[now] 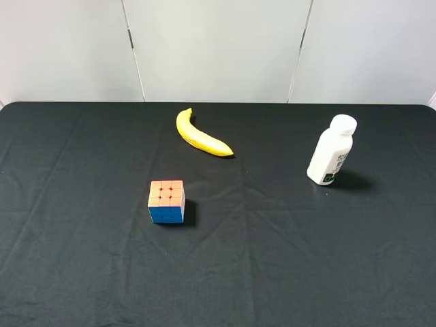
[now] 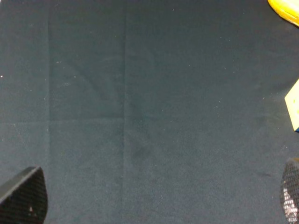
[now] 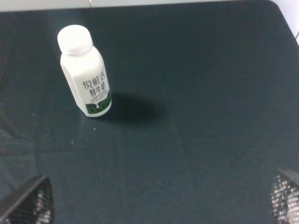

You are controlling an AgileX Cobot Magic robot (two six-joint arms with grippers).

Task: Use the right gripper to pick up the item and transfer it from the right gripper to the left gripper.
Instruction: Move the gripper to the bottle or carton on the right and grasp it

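Left pincer (image 2: 156,196) black, mesh-textured pads (image 2: 23,198) (only corners visible), right pincer (image 3: 156,199) alike

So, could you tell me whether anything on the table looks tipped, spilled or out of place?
Nothing stands out: the white bottle stands upright and capped, the banana and the puzzle cube sit apart on the black cloth, with no spill visible.

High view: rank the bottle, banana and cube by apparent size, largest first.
1. White bottle, bulkiest.
2. Banana, about as long but thinner.
3. Puzzle cube, shortest, though nearer the camera.
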